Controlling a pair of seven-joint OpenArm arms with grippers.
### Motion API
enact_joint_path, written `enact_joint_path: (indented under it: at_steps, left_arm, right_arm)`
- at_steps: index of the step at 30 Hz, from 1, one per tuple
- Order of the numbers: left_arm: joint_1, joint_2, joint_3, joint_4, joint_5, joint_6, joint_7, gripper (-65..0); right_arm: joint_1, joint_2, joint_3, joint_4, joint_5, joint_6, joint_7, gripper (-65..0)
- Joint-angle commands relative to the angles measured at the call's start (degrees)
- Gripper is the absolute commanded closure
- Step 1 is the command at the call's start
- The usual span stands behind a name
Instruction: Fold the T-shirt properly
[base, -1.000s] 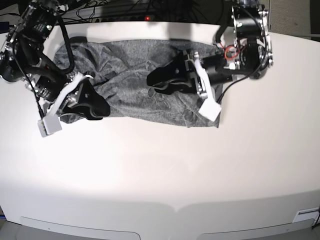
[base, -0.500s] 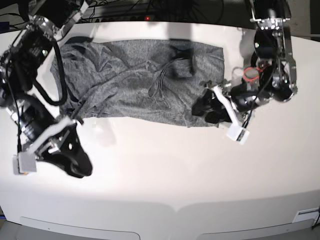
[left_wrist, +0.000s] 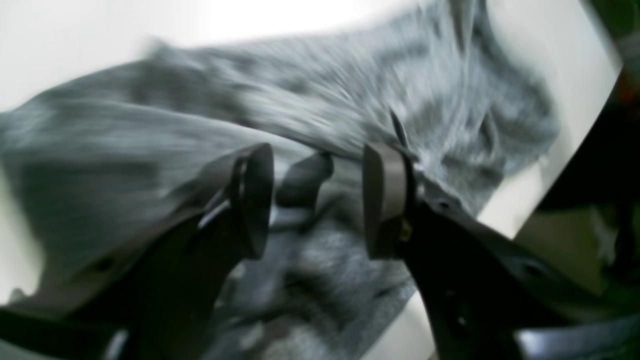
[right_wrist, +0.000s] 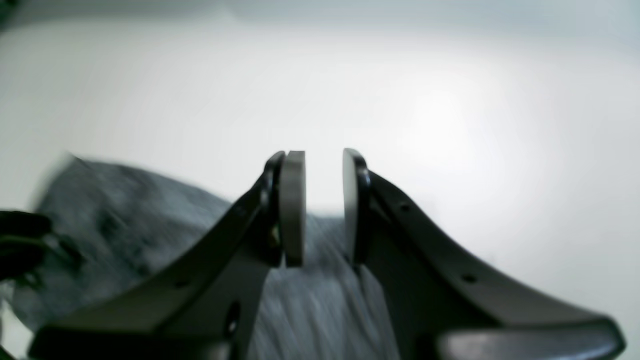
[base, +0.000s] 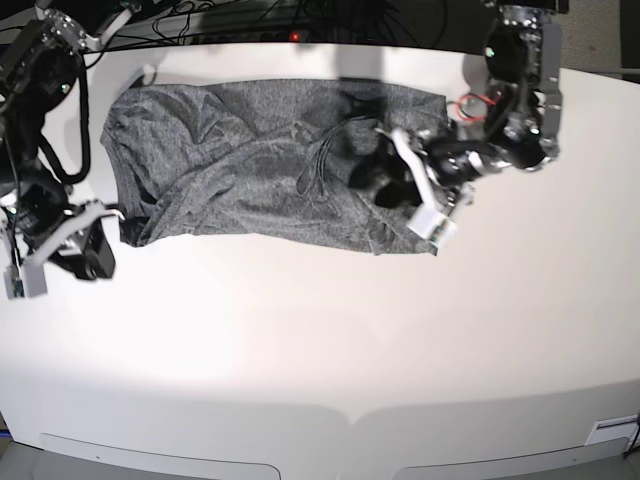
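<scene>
The heather-grey T-shirt (base: 250, 170) lies spread and wrinkled across the back of the white table (base: 320, 350). In the base view my left gripper (base: 368, 176) hovers over the shirt's right part. The blurred left wrist view shows that gripper (left_wrist: 317, 200) open, with grey fabric (left_wrist: 150, 130) under it and nothing between the pads. My right gripper (base: 92, 255) is at the shirt's front left corner, just off the cloth. In the right wrist view it (right_wrist: 322, 205) stands slightly open and empty, with shirt fabric (right_wrist: 125, 225) below and bare table beyond.
Cables and dark equipment (base: 250, 20) run along the table's back edge. The left arm's body (base: 520, 90) stands at the back right, the right arm's (base: 40, 90) at the back left. The table's rounded front edge (base: 350, 415) is near.
The left gripper has swung from the shirt's right edge back over the cloth. The right gripper has moved from the front left of the table up to the shirt's left corner.
</scene>
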Motion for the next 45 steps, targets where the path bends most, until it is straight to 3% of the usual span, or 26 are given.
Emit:
enact_joint_path:
  at_steps: [1,4,10,13,16,20,25,30,37,43,45]
  left_arm:
    - [-0.57,0.07,1.36,0.90,0.92,-0.41,-2.95,-27.4]
    - [-1.62,0.11,4.85,0.90,3.21,-0.41,-4.24,-27.5]
    - [-5.18,0.07,6.62,0.90,3.19,-0.41,-3.80,-27.4]
    - [-6.16,0.07,6.62,0.90,4.74,-0.41,-3.63,-27.4]
    - [-6.08,-0.35,6.62,0.87,11.37,-0.41,-3.69,-27.4]
    - [-5.81,-3.65,6.64,0.09,17.29,-0.41,-7.08,-27.4]
    - [-6.03,-5.84,6.67,-2.10,18.86,4.07,-13.07,-25.0]
    - [-6.01,-1.73,8.26,-6.38,19.02,4.02,-13.03,-22.5]
    - [-7.26,4.04,12.09,-8.09,18.75,4.07,-12.76,-22.5]
    - [-10.32,7.72,13.11,-8.09,16.68,4.02,-6.75,-22.5]
    - [-10.08,7.37,13.09,-8.11,16.85,4.02,-6.75,-22.5]
  right_arm:
    - [-0.44,1.22,1.60,0.87,0.83,0.28,-0.20,-13.7]
    - [-5.29,2.19,6.38,0.72,-2.43,0.28,-0.72,-13.7]
    - [-15.69,2.64,13.77,0.72,0.46,0.28,8.00,-13.7]
    - [-16.65,2.49,13.73,0.72,4.11,0.28,7.98,-13.7]
    - [-16.65,2.49,12.63,0.72,5.75,0.28,7.91,-13.7]
    - [-16.63,2.49,11.45,0.72,5.77,0.28,7.96,-13.7]
    - [-16.63,2.49,11.41,0.72,6.73,0.28,7.91,-13.7]
    - [-16.63,2.49,11.41,0.72,10.64,0.28,7.67,-13.7]
    - [-16.63,2.49,11.41,0.72,10.62,0.28,7.65,-13.7]
    - [-16.63,2.49,11.06,-0.61,9.88,0.28,9.40,-13.8]
    - [-16.13,2.51,10.40,-3.58,7.56,0.28,10.14,-21.8]
